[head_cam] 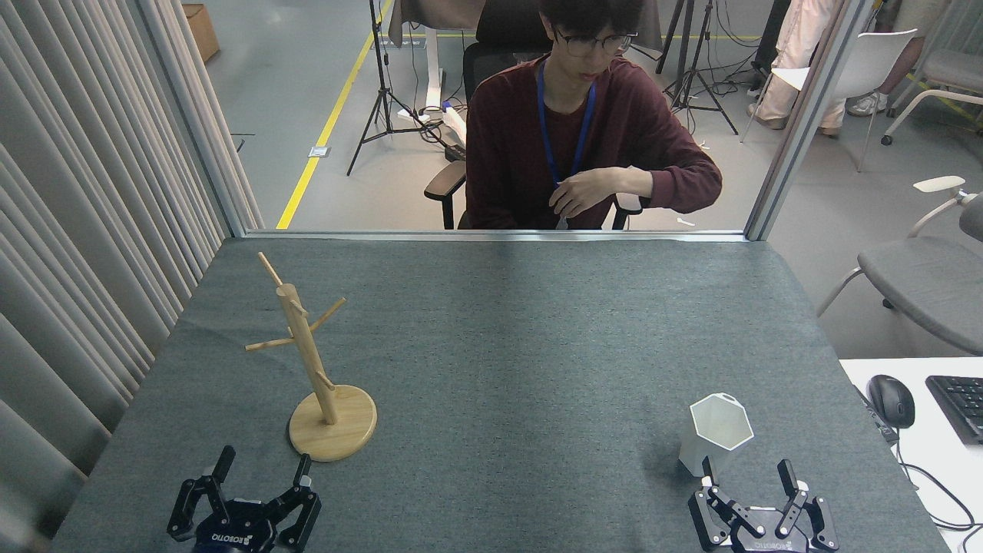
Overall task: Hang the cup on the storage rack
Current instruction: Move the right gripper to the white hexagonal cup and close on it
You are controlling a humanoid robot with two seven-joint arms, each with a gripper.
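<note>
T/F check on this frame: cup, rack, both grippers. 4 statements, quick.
1. The white hexagonal faceted cup stands upright on the grey table cover. True.
2. The cup hangs on the light wooden mug tree. False: it stands on the table, far from the rack, near the right gripper.
3. The left gripper holds the rack. False: it is open, just in front of the round base.
4. Both grippers are open and empty. True.

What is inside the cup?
The cup stands upright with its mouth open; only bare white inner walls show. Its bottom is hidden by the near wall.
</note>
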